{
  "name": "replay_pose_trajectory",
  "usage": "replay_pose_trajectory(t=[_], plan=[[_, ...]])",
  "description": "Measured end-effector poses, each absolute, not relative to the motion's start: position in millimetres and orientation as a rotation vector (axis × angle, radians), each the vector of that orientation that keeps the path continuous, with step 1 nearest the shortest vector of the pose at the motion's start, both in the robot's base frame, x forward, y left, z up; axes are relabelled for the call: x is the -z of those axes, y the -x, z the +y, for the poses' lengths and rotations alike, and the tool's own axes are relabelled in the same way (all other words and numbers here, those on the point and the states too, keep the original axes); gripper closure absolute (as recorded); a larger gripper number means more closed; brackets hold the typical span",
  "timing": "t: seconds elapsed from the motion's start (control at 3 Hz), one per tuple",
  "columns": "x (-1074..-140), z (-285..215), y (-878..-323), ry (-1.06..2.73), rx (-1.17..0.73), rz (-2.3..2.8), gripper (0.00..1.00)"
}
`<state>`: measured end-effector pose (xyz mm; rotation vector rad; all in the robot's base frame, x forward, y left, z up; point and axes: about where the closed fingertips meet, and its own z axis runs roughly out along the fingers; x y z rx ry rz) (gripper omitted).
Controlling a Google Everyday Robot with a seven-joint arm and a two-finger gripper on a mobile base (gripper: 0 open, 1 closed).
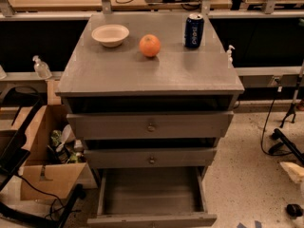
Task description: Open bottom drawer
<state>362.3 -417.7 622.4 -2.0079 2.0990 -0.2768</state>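
Below the counter's front edge, at the very foot of the grey cabinet, the bottom drawer (151, 194) stands open, slid well forward of the two drawers above it. Its inside is a plain grey tray with nothing in it, walled by thin grey sides, and its flat front shows only as a narrow strip seen from above, so its knob is hidden. The middle drawer (151, 158) and top drawer (151, 126) each carry a small round knob at centre, with a dark gap above each front. On the counter (118, 75), a pale bowl (110, 34) sits near the back left corner, a blue can (194, 31) stands near the back right corner, and an orange (149, 45) lies between them. Beyond the counter's right edge, low over the speckled floor, only a pale sliver of the gripper (292, 171) shows, well apart from the drawer; I cannot tell whether it is open or closed.
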Motion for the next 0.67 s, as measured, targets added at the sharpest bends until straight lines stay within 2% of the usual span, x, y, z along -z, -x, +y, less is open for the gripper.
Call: replay_pose_trajectory(t=[0.33,0.67], plan=[[-657,-411,-351,2.211,0.311,2.003,0.00],[-698,-378,-364,2.459,0.364,1.876,0.00]])
